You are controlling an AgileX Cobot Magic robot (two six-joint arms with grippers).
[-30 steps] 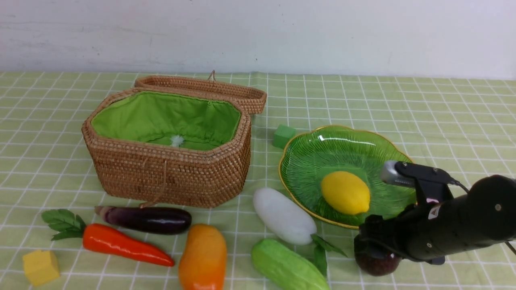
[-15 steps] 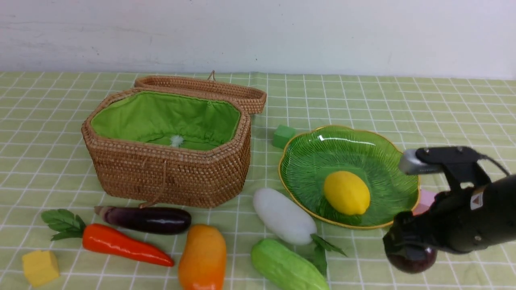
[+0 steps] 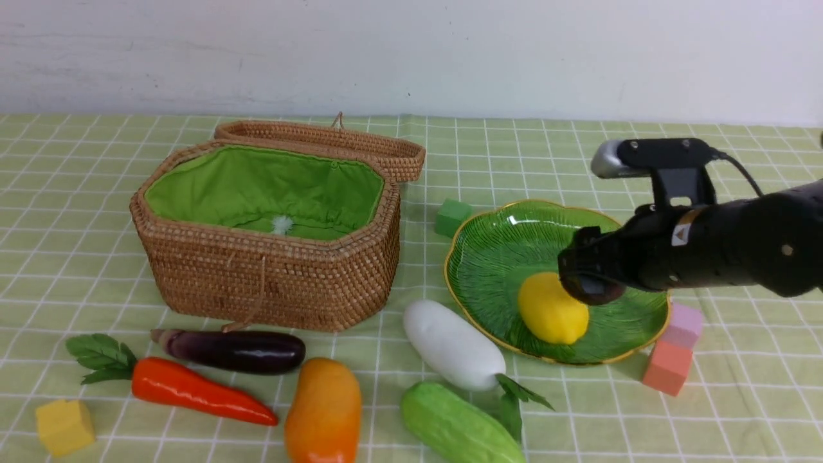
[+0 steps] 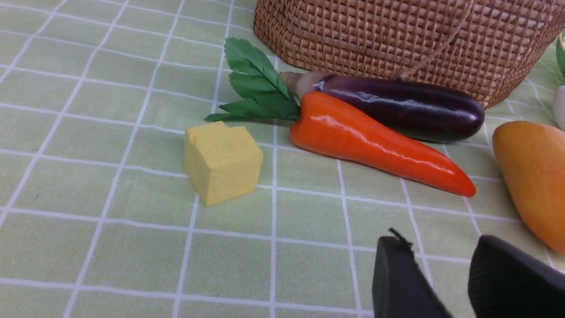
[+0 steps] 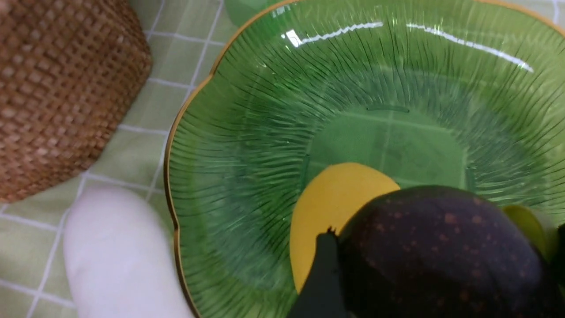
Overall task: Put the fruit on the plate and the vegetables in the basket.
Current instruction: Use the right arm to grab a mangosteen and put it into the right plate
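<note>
Lemon lies on the plate; the right gripper, pinching the purple fruit, hangs over the plate — mango, carrot, eggplant, radish, cucumber lie left of it, the basket unfilled.

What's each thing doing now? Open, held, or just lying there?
basket, lid open.
plate, holding the lemon.
lemon, on the plate.
purple fruit, held over the plate.
right hand, shut on the purple fruit.
left hand, open.
mango, on the cloth.
carrot, on the cloth.
eggplant, on the cloth.
radish, on the cloth.
cucumber, on the cloth.
</note>
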